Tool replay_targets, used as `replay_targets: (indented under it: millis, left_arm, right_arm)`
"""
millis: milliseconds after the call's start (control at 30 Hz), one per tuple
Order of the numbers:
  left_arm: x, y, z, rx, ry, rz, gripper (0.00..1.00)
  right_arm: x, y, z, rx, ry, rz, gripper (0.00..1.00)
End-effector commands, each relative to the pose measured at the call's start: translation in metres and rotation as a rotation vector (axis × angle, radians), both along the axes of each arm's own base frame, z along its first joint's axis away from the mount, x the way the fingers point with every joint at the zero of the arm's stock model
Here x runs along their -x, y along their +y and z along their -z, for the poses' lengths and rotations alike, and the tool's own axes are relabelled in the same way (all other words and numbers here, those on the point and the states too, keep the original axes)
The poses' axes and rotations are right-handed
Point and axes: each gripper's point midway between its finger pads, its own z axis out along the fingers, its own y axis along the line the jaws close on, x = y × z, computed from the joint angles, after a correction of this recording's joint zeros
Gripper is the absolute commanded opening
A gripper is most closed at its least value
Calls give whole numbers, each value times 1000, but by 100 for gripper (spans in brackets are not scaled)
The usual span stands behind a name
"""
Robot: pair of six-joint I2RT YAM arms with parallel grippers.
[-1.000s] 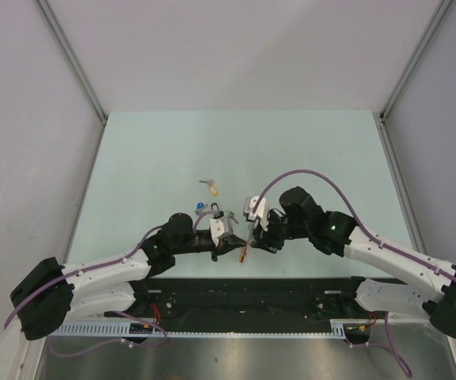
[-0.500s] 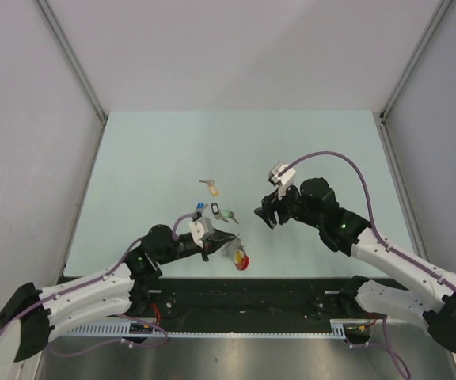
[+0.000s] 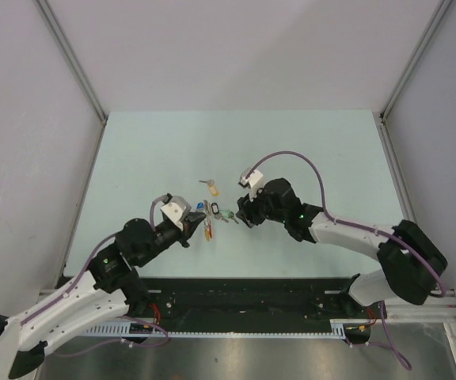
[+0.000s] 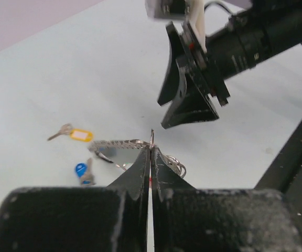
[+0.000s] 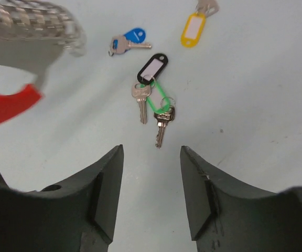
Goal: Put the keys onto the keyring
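Grips the keyring [image 4: 114,144] with the left claw [image 4: 151,153], jaws pressed fully shut on a thin wire loop near its middle. Shows there a grey coiled, toothed metal stretch joined to a smooth red plastic arc, with fine wire rings bunched at the grip. Looms large and blurred at the upper left of the right wrist view, throwing a grey shadow on the matt pale-green table [image 3: 307,150]. Just beyond the keyring, flat on the table, the blue key [image 5: 130,41]. Farther beyond, well apart, the yellow key [image 5: 194,26]. Near the keyring on the right arm's side, the black key [image 5: 152,67] and green key [image 5: 161,107], touching each other. On each, a small silver blade and a glossy plastic tag or head. Past those two from the keyring, hovers with the right claw [image 5: 151,149], black wedge-shaped fingers [image 5: 109,194] half open and holding nothing. Ahead of that gap, apart from the pads, the black and green keys. Off to the claw's left side, clear of both fingers, the keyring. Over the right arm, a looping purple cable [image 3: 287,153].
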Motion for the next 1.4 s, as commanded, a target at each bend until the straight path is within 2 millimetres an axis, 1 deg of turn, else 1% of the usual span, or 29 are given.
replay_targets:
  millis: [0, 33, 67, 133, 167, 200, 233, 267, 333, 367, 400, 433, 467, 500, 533, 567, 600, 667, 733, 800, 833, 933, 1100, 1167, 1233, 1300, 1367]
  left_arm:
    - [-6, 43, -19, -104, -55, -137, 0]
    - [-7, 46, -20, -113, -67, -147, 0]
    - [-8, 52, -21, -130, -89, -162, 0]
    - [-8, 56, -23, -129, -112, -174, 0]
    - [-10, 58, -23, -130, -121, -181, 0]
    - [-10, 59, -22, -132, -126, -187, 0]
    - [-11, 60, -22, -134, -127, -189, 0]
    - [-12, 61, -20, -143, -128, -196, 1]
    - [-13, 64, -19, -155, -131, -204, 0]
    - [-15, 65, -17, -159, -133, -212, 1]
    - [-15, 66, -17, -160, -136, -215, 0]
    - [-16, 69, -17, -160, -138, -224, 0]
    - [-16, 69, -15, -159, -139, -227, 0]
    - [-17, 71, -15, -155, -139, -234, 0]
    - [-17, 71, -16, -149, -143, -233, 0]
    - [-19, 74, -15, -144, -140, -246, 0]
    - [-19, 74, -15, -139, -139, -247, 0]
    - [-21, 76, -14, -132, -136, -249, 0]
    - [-23, 77, -13, -131, -132, -253, 0]
    - [-25, 77, -12, -130, -125, -251, 1]
    - [-27, 79, -13, -126, -123, -258, 0]
    - [-28, 79, -12, -123, -115, -255, 0]
    - [-28, 79, -11, -121, -113, -251, 0]
    - [-29, 79, -11, -120, -111, -251, 0]
    - [-29, 79, -10, -121, -107, -249, 0]
    - [-29, 79, -10, -121, -109, -251, 0]
    - [-29, 80, -9, -123, -107, -252, 0]
  right_arm:
    - [-18, 35, -13, -57, -70, -69, 50]
    - [-20, 38, 1, -34, -47, -73, 50]
    - [-23, 41, 8, -23, -37, -75, 50]
    - [-28, 50, 11, -16, -36, -85, 50]
    - [-29, 53, 25, 7, -15, -89, 50]
    - [-32, 58, 23, 0, -21, -96, 50]
    - [-34, 61, 27, 4, -17, -99, 50]
    - [-35, 63, 35, 13, -9, -105, 50]
    - [-39, 70, 37, 16, -17, -122, 50]
    - [-40, 72, 47, 36, -2, -132, 50]
    - [-42, 74, 50, 40, 0, -136, 50]
    - [-44, 79, 46, 32, -9, -147, 50]
    - [-46, 81, 49, 33, -7, -148, 50]
    - [-47, 82, 58, 43, 3, -149, 50]
    - [-52, 84, 56, 39, -1, -144, 50]
    - [-54, 84, 59, 40, 5, -141, 50]
    - [-56, 84, 66, 47, 18, -143, 50]
    - [-60, 85, 67, 41, 27, -141, 49]
    - [-59, 86, 74, 39, 44, -155, 49]
    - [-59, 89, 74, 22, 55, -170, 44]
    - [-58, 89, 78, 23, 64, -174, 41]
    - [-59, 89, 82, 7, 84, -185, 38]
    - [-55, 93, 84, -14, 102, -218, 36]
    - [-57, 93, 85, -19, 107, -215, 33]
    - [-57, 93, 87, -26, 112, -221, 32]
    - [-57, 93, 88, -29, 117, -227, 28]
    - [-56, 93, 88, -33, 118, -232, 27]
